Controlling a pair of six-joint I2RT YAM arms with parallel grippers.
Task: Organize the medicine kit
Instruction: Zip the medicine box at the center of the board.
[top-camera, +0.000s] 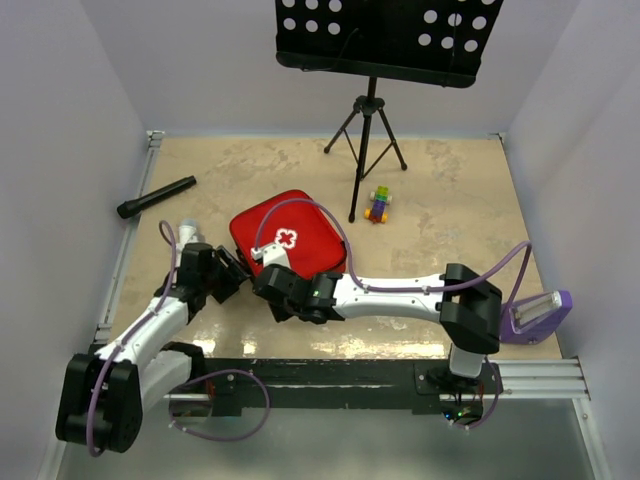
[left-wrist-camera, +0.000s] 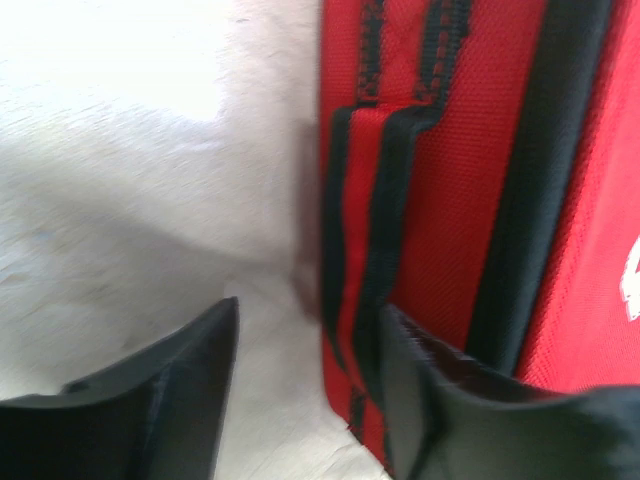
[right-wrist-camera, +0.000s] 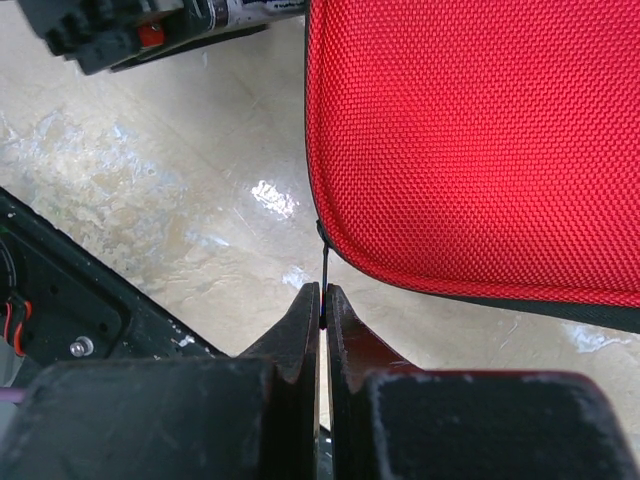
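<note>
Clamping right gripper (right-wrist-camera: 323, 300) on zipper pull (right-wrist-camera: 325, 262), lower centre, likely for zipping medicine kit (right-wrist-camera: 470, 140); keeping left gripper (left-wrist-camera: 310, 310) apart at kit edge, probably steadying.

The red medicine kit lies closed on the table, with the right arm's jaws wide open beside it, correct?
Not open: the right wrist view shows the right arm's jaws shut, pinching a thin black cord at the edge of the medicine kit. The rest is right.
</note>
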